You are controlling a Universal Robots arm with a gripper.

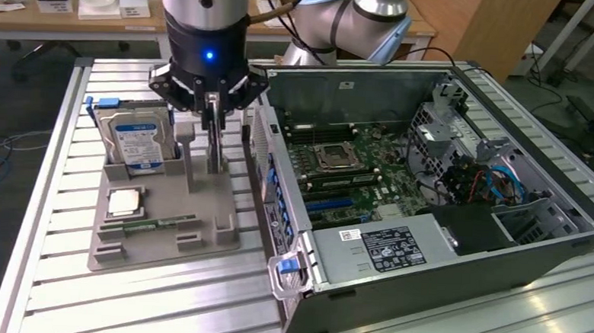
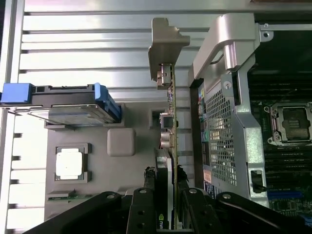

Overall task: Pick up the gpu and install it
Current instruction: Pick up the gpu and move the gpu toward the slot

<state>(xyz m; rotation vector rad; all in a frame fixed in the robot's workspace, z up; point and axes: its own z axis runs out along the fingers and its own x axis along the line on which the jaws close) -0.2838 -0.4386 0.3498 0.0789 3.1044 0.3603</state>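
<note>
The gpu (image 1: 216,158) stands upright on edge at the grey holder tray (image 1: 204,244), just beside the open computer case (image 1: 538,225). My gripper (image 1: 214,124) comes straight down on it, its fingers shut on the card from both sides. In the wrist view the gpu (image 2: 171,107) shows edge-on, with its silvery end bracket (image 2: 163,41) at the far end. The black fingers (image 2: 148,195) of my gripper (image 2: 165,171) press against its two faces. Whether the card is clear of the tray I cannot tell.
A silver hard drive (image 1: 136,139) with a blue label stands in the tray, with a processor chip (image 1: 124,202) and a green memory stick (image 1: 162,222) lying in front of it. The case lies on its side, motherboard (image 1: 338,169) exposed. A slatted aluminium table (image 1: 117,302) carries everything.
</note>
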